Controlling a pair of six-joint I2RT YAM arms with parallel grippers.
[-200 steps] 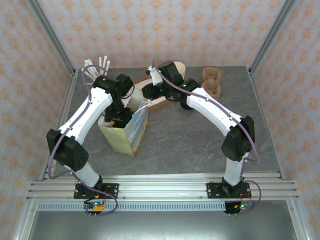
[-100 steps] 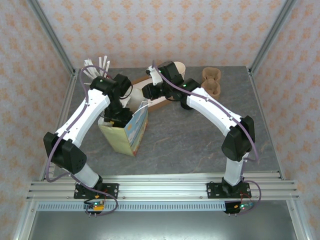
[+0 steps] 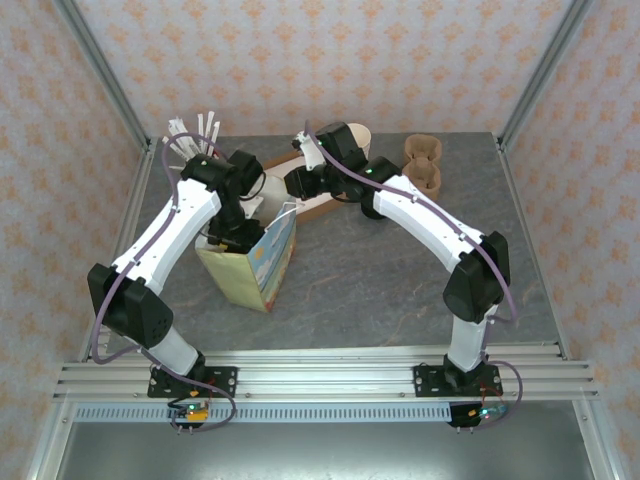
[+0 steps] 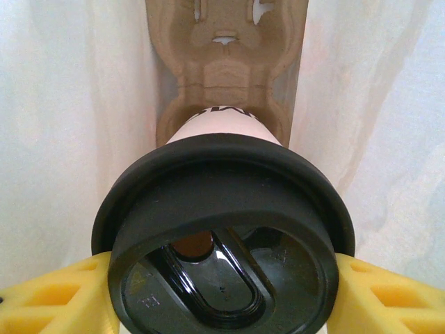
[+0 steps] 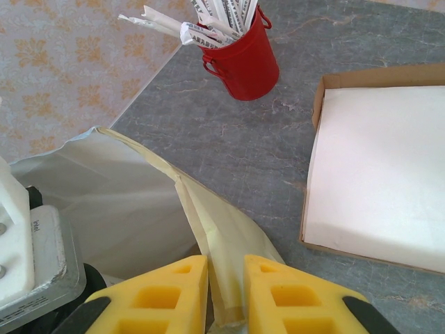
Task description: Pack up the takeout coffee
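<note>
The yellow fingers [image 4: 52, 303] of the left gripper [image 4: 222, 296] clamp the takeout coffee [image 4: 222, 209] by its round black lid, one pad on each flank of the rim. Seen from the left wrist, the cream cup wall runs away below the lid. The cup hangs deep between the pale walls of the paper bag [image 4: 76, 104], its base down at a moulded-pulp cup carrier [image 4: 226, 62] at the bottom of the bag; whether cup and carrier touch cannot be told. At the right wrist, the right gripper [image 5: 226, 271] stands nearly closed, its fingers [image 5: 163, 292] pinching a thin fold of the bag's cream rim between them. Beyond that rim, on the grey stone-patterned table [image 5: 229, 139], stand a red bucket [image 5: 243, 59] of paper-wrapped straws [image 5: 208, 17] and, to its right, a shallow cardboard tray [image 5: 325, 82] lined with white paper. From above, the left gripper [image 3: 236, 228] reaches down into the upright bag [image 3: 262, 268] on the table's left side. The right gripper [image 3: 287, 200] sits at the bag's far top edge, and two more pulp carriers [image 3: 423, 165] lie close together at the right rear.
</note>
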